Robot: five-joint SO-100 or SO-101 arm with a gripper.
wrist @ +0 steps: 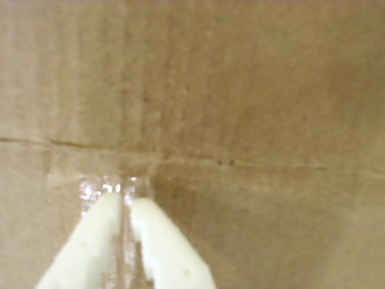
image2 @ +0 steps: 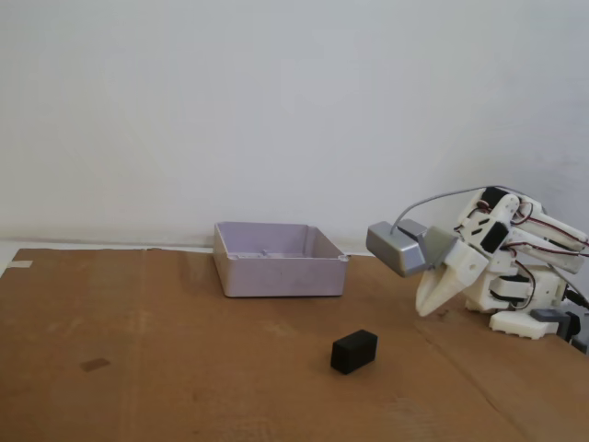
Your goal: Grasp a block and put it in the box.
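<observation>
A fixed view shows a tabletop covered with a sheet of brown cardboard (image2: 166, 350) in front of a plain white wall (image2: 276, 101).

A small matte black block (image2: 354, 351) lies on the cardboard, a little toward 5 o'clock from the middle of the picture. It rests flat, apart from everything else.

The box (image2: 280, 261), a shallow square pale grey-lilac plastic tray with low walls, stands at about 11 o'clock from the block, near the back edge of the cardboard. It looks open on top, and its inside floor is mostly hidden by the front wall.

The white robot arm (image2: 515, 267) sits folded low at the 3 o'clock side of the picture. Red and black wires run over its joints. A silver-grey camera module (image2: 398, 247) with a grey cable (image2: 437, 200) is mounted on its wrist. The gripper (image2: 425, 310) points down toward the cardboard, at about 2 o'clock from the block and well apart from it.

The wrist view looks close down on the cardboard, slightly blurred, with a crease (wrist: 192, 158) running from 9 o'clock to 3 o'clock. The two cream-white fingers (wrist: 99, 235) enter from 6 o'clock. The jaws are pressed nearly together, only a thin slit between the tips, and they pinch nothing. Neither block nor box shows in this view.
</observation>
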